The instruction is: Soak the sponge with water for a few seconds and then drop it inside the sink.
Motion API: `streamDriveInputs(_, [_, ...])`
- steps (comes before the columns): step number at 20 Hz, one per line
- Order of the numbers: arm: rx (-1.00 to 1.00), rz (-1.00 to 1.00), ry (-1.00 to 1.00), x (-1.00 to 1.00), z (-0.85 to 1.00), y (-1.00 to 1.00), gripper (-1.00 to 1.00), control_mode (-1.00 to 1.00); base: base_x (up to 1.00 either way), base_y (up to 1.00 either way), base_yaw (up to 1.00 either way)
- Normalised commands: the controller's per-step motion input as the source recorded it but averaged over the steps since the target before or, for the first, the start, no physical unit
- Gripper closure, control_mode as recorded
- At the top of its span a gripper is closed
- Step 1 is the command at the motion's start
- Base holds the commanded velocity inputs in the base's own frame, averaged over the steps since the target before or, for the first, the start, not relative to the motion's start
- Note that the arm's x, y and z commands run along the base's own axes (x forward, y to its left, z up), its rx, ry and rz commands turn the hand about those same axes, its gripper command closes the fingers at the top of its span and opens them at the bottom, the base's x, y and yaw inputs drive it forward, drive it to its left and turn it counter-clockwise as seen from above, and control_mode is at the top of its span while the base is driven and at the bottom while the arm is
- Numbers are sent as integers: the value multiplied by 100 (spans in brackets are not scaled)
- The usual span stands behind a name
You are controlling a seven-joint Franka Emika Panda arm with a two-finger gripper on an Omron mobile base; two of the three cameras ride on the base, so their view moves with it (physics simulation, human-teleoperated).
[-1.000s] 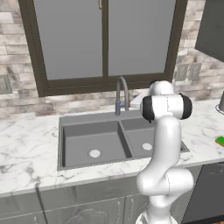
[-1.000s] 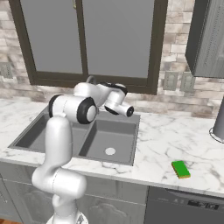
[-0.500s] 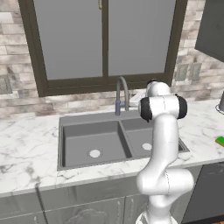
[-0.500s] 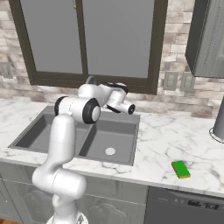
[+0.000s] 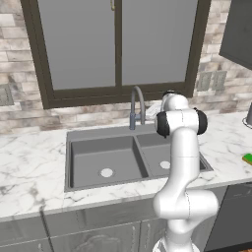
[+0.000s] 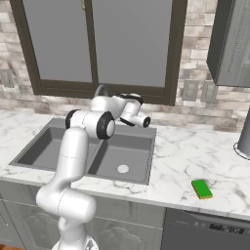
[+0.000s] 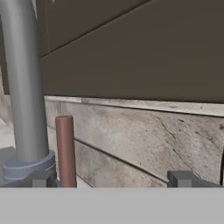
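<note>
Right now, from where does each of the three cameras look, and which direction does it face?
Left base view: behind the arm on its left, facing forward and down at the sink and faucet; the white arm rises at lower right.
Right base view: behind on the right, facing the same sink and the sponge on the counter; the arm rises at lower left.
Hand view: on the hand, looking along the open gripper at the faucet base, its reddish lever and the wall.
Shared: both base views show sink, faucet and window.

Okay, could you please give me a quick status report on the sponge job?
Pincer open, empty, up at the faucet base by its handle. Sponge untouched on the counter right of the sink. No water seen running.
</note>
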Motion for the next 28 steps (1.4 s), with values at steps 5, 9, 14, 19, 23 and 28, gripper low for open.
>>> streamDriveInputs(5, [0,0,0,14,-5,7,-100,-100,0,0,0])
streamDriveInputs(9, [0,0,0,17,0,3,-100,-100,0,0,0])
streamDriveInputs(14, [0,-1,0,12,0,0,-100,-100,0,0,0])
streamDriveInputs(19, [0,-4,0,6,-8,-2,-100,-100,0,0,0])
streamDriveInputs(23, [0,-2,0,10,-13,-4,-100,-100,0,0,0])
streamDriveInputs(28, [0,-2,0,8,-12,-15,-100,-100,0,0,0])
